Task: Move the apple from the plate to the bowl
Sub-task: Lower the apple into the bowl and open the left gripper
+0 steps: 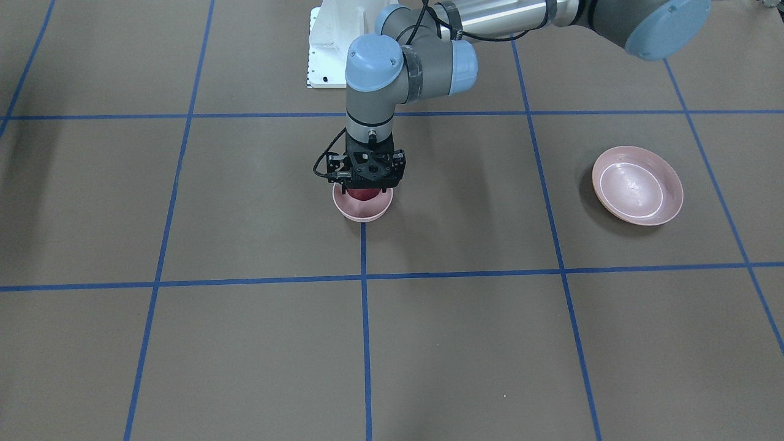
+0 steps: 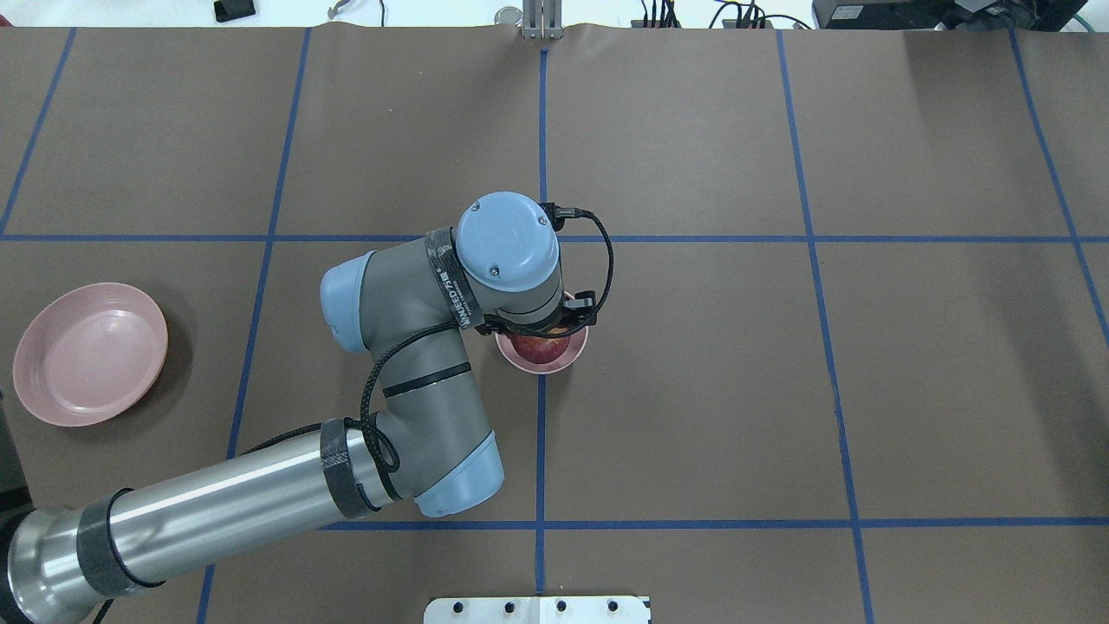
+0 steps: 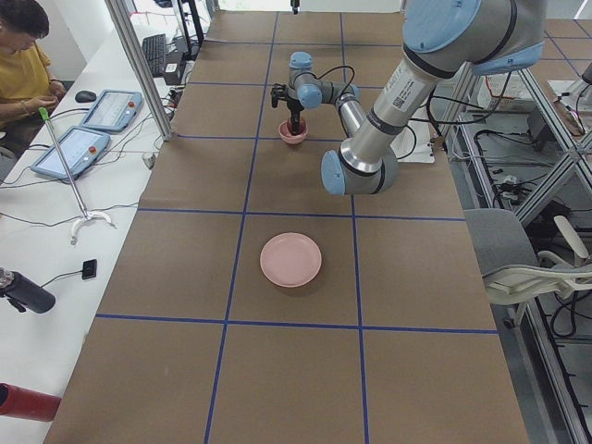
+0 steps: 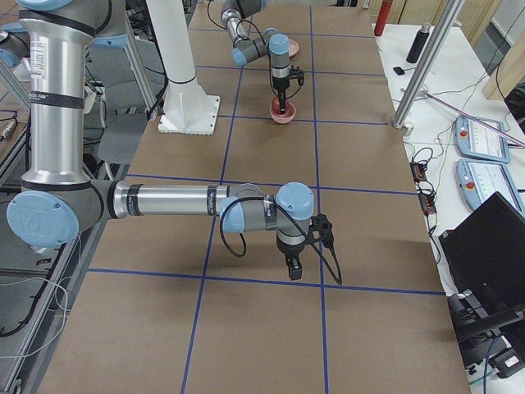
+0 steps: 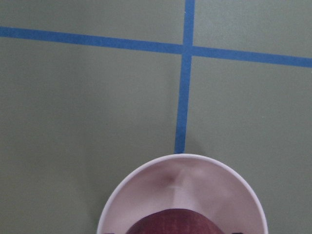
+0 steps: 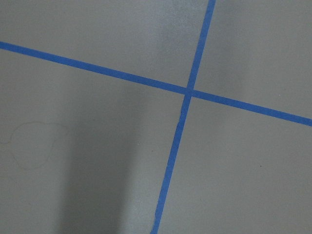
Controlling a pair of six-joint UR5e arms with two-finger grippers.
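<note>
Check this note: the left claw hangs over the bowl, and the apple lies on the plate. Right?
One slip: the apple lies in the bowl, not on the plate, which is bare; the overhead exterior view shows it. The left claw does hang over the bowl.

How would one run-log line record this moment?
left jaws: in bowl, at apple, grip unclear | apple: in bowl | plate: no apple | right arm: away from both
</note>
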